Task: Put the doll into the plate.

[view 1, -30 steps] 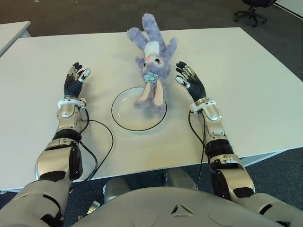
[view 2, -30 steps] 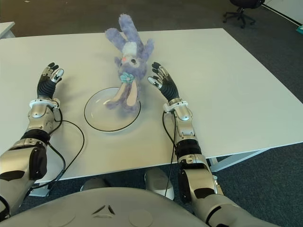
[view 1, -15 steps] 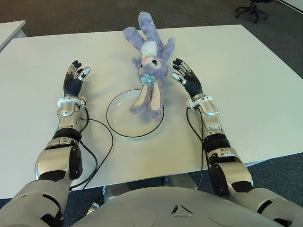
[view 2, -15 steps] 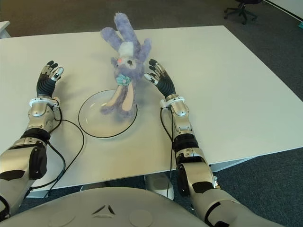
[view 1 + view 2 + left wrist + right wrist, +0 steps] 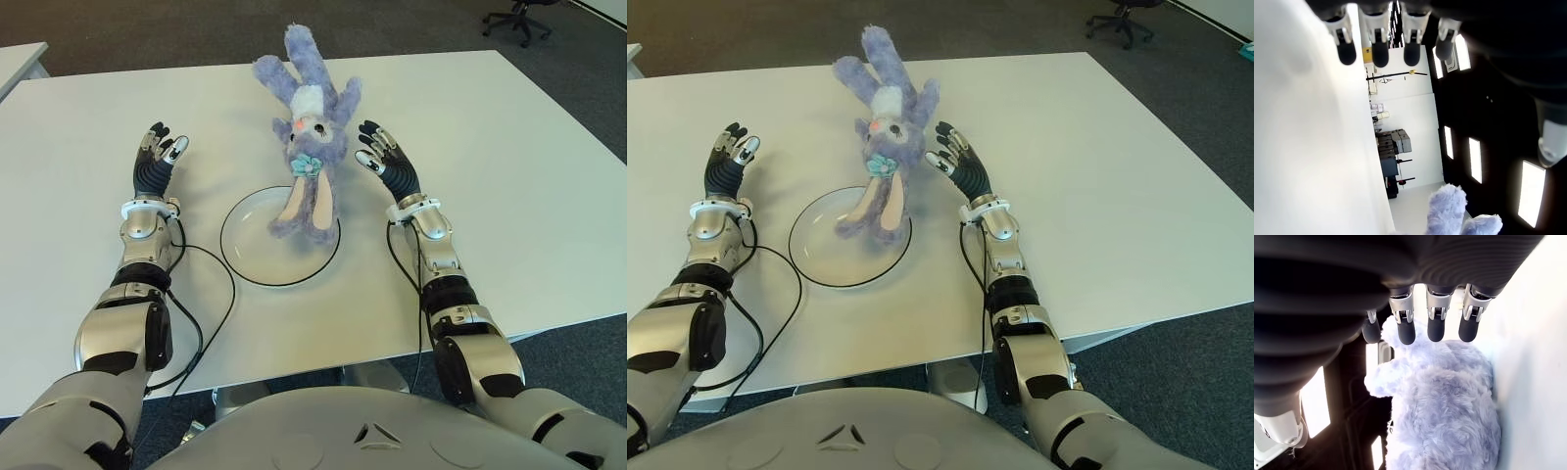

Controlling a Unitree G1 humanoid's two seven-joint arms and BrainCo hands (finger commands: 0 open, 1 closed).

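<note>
Since a second ago the eye views have shifted: the plate (image 5: 257, 257) and the plush rabbit doll (image 5: 312, 147) now show slightly lower-left of where they did, and the right hand (image 5: 384, 162) shows closer to the doll's flank. Over the last half second almost nothing differs; the left hand (image 5: 157, 162) sits a touch higher in view.

The doll is purple, with a white patch, an orange nose and a pale blue bow. It lies lengthwise on the white table (image 5: 509, 166), head toward the robot. Its long ears drape over the far rim of the clear, dark-rimmed plate, while body and legs stretch out on the table beyond the plate.

The right hand shows just beside the doll, on its right, fingers (image 5: 1436, 328) extended and gripping nothing; its wrist view shows the fur directly past the fingertips. The left hand shows well to the left of the plate, fingers (image 5: 1378, 49) straight and empty.

A black cable (image 5: 211, 294) loops across the table from the left forearm, curving near the plate's left edge. An office chair (image 5: 519, 18) stands on the dark carpet past the table's far right corner.
</note>
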